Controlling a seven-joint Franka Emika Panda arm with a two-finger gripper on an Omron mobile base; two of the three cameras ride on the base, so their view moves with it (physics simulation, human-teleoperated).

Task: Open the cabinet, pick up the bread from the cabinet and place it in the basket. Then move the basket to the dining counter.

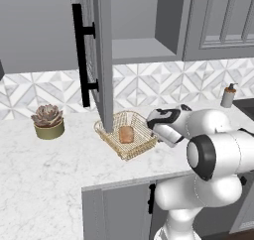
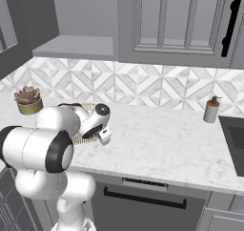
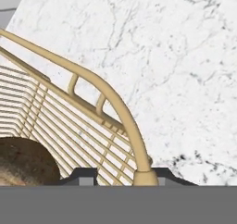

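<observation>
The bread (image 1: pixel 126 134), a small golden-brown oval roll, lies inside the basket (image 1: pixel 111 135), so the step in hand looks like taking hold of the basket to carry it to the dining counter. The basket is a shallow square of gold wire with flared sides and a thicker rounded rim; it sits on the marble worktop (image 1: pixel 44 169) just under the swung-open cabinet door (image 1: pixel 99 50), whose long black bar handle (image 1: pixel 79 55) faces outward. In the hand view the rim (image 3: pixel 115 105) curves down between the two dark fingertips at the bottom edge, and the gripper (image 3: pixel 120 174) appears to be open around that rim wire, not yet pinching it. To do this well, the grip should sit square on the thick rim and not on the thin mesh bars, which would slip or flex; the lift should stay level so the roll, with its rough dull crust, doesn't slide out over the low flared wall, and it should clear the open door edge close by. Beyond stand a succulent in a yellow pot (image 1: pixel 48 122), the tiled geometric backsplash (image 1: pixel 163 83) and a grey soap dispenser (image 1: pixel 228 95)
</observation>
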